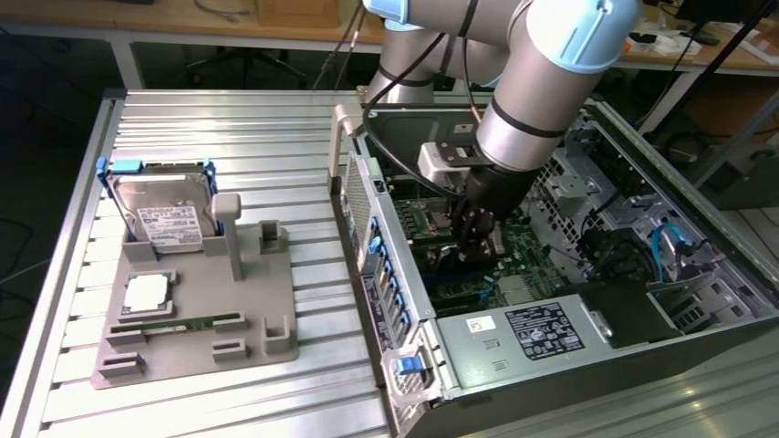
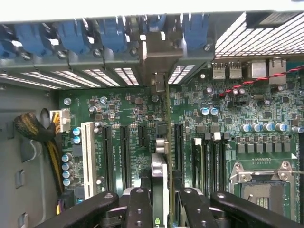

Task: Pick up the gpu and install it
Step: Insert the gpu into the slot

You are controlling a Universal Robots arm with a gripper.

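the gripper (image 1: 477, 239) is hanging inside the open computer case (image 1: 365, 210) and is clasping the gpu (image 2: 161, 147) between its fingers (image 2: 138, 209). the card is standing on its edge over the green motherboard (image 2: 118, 109), with its metal bracket end lying at the case's rear slots.

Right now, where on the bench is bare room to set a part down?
Free: table slats beyond the hard drive, and the near-edge strip by the grey fixture. Crowded: inside the case, where the gripper holds the gpu over the motherboard.
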